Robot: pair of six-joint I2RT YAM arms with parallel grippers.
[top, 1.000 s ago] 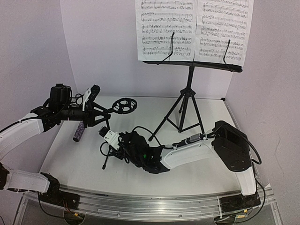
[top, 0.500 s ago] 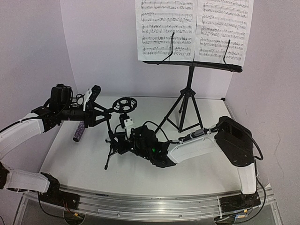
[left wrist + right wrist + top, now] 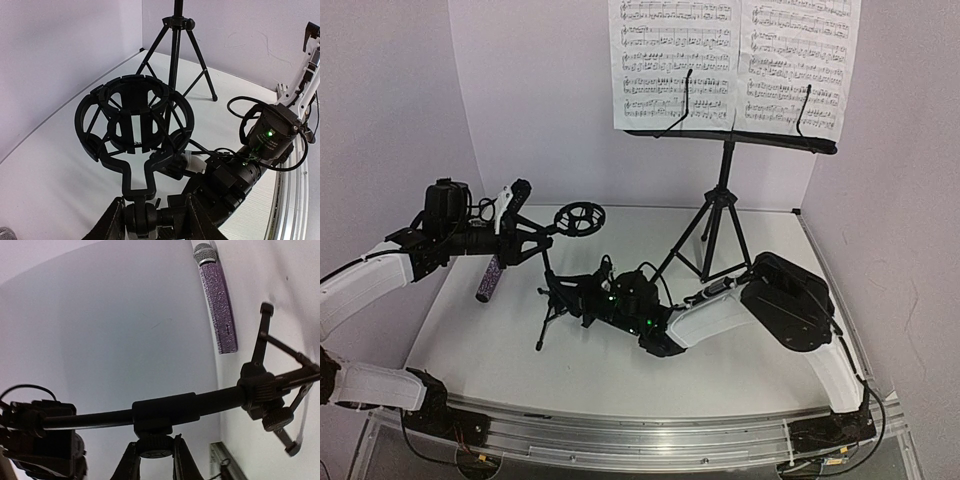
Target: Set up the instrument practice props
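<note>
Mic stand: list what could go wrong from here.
1. Left gripper and right gripper both clamp the mic stand; pulling against each other could twist it or make it slip.
2. It looks tilted; released so, it may topple onto the microphone.
3. The right arm sits close to the music stand legs; a bump might tip it.

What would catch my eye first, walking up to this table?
Two white sheet-music pages on a tall black tripod music stand tower at the back. In front, the left gripper and right gripper both clamp a small black tripod mic stand with ring holder, a glittery purple microphone lying on the table beside it.
</note>
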